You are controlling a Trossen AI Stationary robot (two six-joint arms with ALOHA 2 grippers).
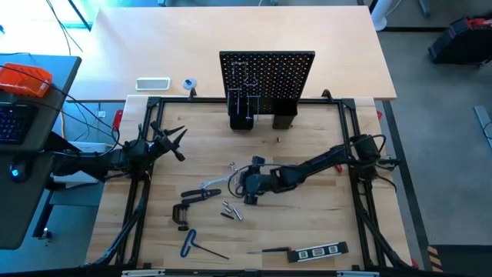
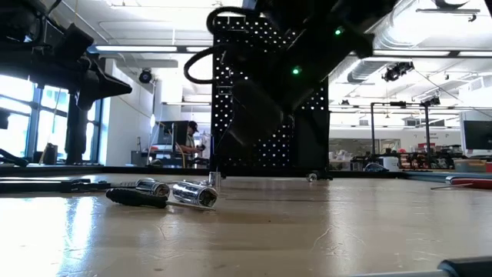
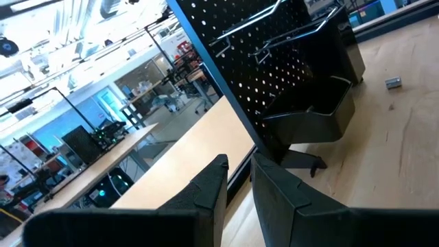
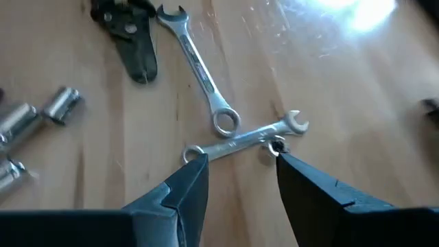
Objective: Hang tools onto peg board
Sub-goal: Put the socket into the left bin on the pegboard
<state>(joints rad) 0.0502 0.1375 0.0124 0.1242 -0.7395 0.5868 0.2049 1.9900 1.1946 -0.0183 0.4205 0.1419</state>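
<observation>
left tool – parted, idle | right tool – parted, low

open-plan lab: workbench rows, ceiling ducts

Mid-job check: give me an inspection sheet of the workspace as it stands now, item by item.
Surface: wooden table, tools scattered on its near half.
Job's things: peg board upright at the far edge, hooks mostly bare; two crossed wrenches, pliers, C-clamp, blue-handled hex key and level all lying flat.
Clutter: sockets; white tray and tape roll beyond the frame.
Grippers: right tool open, low over one wrench; left tool open, raised at the left edge, facing the board.
Cables: loop on the arm in the low view.
Surroundings: person in the room behind.
</observation>
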